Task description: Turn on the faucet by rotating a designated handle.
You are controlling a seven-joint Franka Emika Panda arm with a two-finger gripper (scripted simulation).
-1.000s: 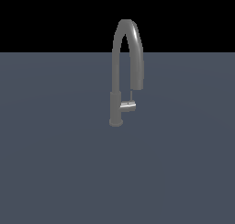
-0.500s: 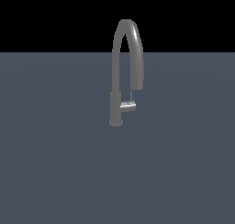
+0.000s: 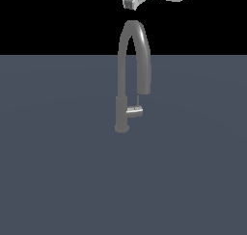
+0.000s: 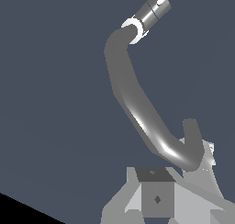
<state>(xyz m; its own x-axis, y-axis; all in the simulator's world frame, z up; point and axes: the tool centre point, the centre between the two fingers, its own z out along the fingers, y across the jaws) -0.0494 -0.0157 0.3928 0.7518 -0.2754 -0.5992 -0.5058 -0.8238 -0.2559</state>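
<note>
The faucet (image 3: pixel 126 70) is a tall dark-grey gooseneck standing on the flat grey surface, its arch bending toward the exterior view's right. The handle (image 3: pixel 135 112), a short shiny silver stub with a thin rod, sticks out from the base column toward the exterior view's right. My gripper (image 3: pixel 132 2) hangs just above the top of the arch, partly cut off by the frame edge. The wrist view looks down the faucet (image 4: pixel 137 108), with the handle (image 4: pixel 153 11) far below. The gripper (image 4: pixel 181 182) is open, and its fingers (image 4: pixel 157 195) hold nothing.
A plain dark grey floor (image 3: pixel 58 171) spreads around the faucet. Behind it the background is black.
My gripper has come into the exterior view at the top, above the arch, where it did not show before. The faucet and handle have not moved.
</note>
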